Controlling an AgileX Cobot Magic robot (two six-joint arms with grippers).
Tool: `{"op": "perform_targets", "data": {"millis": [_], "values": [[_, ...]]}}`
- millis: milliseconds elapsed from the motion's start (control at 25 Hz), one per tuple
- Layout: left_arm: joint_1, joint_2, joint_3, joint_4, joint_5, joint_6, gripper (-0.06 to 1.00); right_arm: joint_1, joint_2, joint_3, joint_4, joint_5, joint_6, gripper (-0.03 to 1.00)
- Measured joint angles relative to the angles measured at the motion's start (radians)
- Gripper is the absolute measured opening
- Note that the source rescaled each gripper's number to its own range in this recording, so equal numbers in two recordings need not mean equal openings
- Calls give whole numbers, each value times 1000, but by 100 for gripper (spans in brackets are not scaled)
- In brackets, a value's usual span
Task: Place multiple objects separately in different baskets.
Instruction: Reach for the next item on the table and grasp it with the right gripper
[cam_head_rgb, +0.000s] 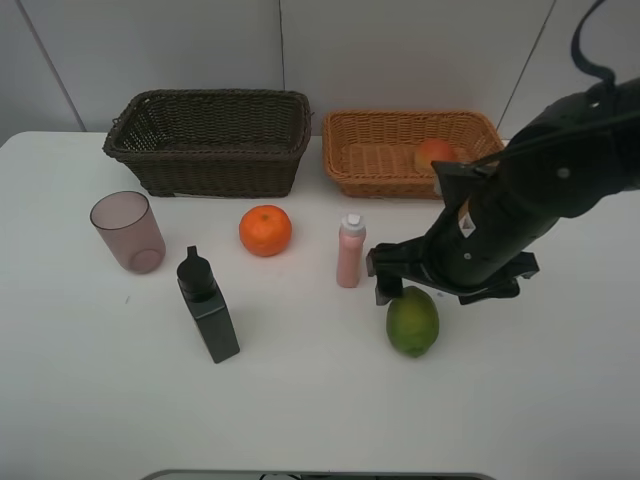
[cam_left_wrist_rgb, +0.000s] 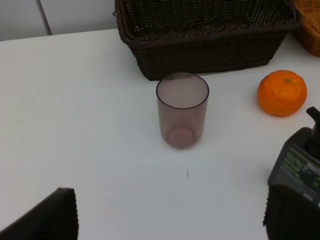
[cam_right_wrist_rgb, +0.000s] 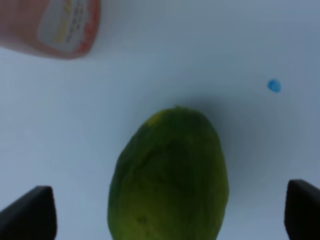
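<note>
Presently: my right pincer (cam_head_rgb: 440, 288) wide and empty above the green fruit (cam_head_rgb: 413, 320), near right on the table (cam_head_rgb: 300, 410).
Dark basket (cam_head_rgb: 200, 175) far left; tan basket (cam_head_rgb: 345, 178) far right, holding the peach (cam_head_rgb: 436, 153). My left pincer (cam_left_wrist_rgb: 170, 217), equally wide, holds nothing near the cup (cam_left_wrist_rgb: 182, 110). Risk, as I judge it: closing off-centre could roll the rounded fruit into the slim pink bottle (cam_head_rgb: 351, 252) just left. My right wrist view shows a blue speck (cam_right_wrist_rgb: 273, 85); only the high view shows the peach.
</note>
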Motion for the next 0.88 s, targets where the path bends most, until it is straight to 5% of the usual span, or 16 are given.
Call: {"op": "perform_targets", "data": {"millis": [880], "values": [[0,0,0,0,0,0,96,1,197,-1,1,-90,1,90]]}}
